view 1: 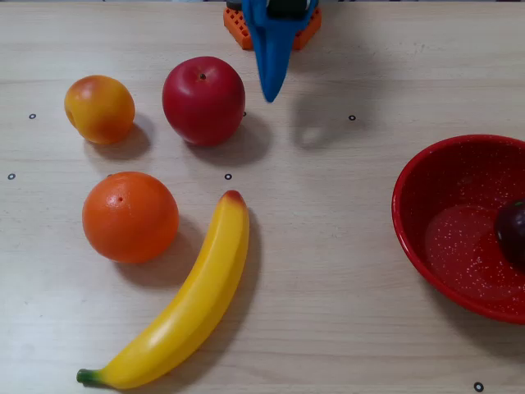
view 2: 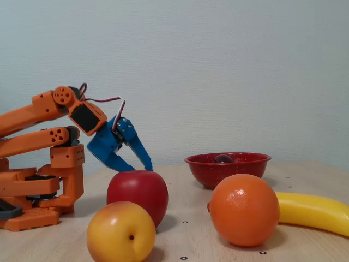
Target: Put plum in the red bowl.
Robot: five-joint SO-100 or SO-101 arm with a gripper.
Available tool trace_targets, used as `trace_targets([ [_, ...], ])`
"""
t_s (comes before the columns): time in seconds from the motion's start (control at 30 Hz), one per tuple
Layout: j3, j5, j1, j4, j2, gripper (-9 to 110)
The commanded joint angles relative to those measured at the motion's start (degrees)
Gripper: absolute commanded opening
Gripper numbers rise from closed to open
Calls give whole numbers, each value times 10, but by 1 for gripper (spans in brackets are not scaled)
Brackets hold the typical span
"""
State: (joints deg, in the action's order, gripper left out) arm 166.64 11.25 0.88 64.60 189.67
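Claw (view 2: 140, 168) spread, empty, just behind apple (view 2: 137, 195); plum (view 1: 512, 232) rests inside red bowl (view 1: 426, 172).

Pale wood-grain surface (view 1: 344, 246) with small dark dot markers; resting on it: glossy red apple (view 1: 203, 100), yellow-orange peach-like fruit (view 1: 99, 108), round orange (view 1: 130, 216), long yellow banana (view 1: 182, 305), speckled red bowl (view 1: 418, 238) at right edge; orange robot base (view 2: 32, 188).

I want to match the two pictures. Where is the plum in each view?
Overhead view: the plum is at the right edge, partly cut off, inside the red bowl.
Fixed view: only its dark top shows above the bowl's rim, right of centre.
Shared landmark: the red apple.
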Motion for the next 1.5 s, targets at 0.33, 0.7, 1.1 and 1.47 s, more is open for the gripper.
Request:
trace_targets([
  [0.33,159,-66,1,-237,12,0],
  [0.7,159,-103,-4,-161,13,0],
  [1.1,159,-100,-10,-156,12,0],
  [1.47,159,-100,-10,-156,12,0],
])
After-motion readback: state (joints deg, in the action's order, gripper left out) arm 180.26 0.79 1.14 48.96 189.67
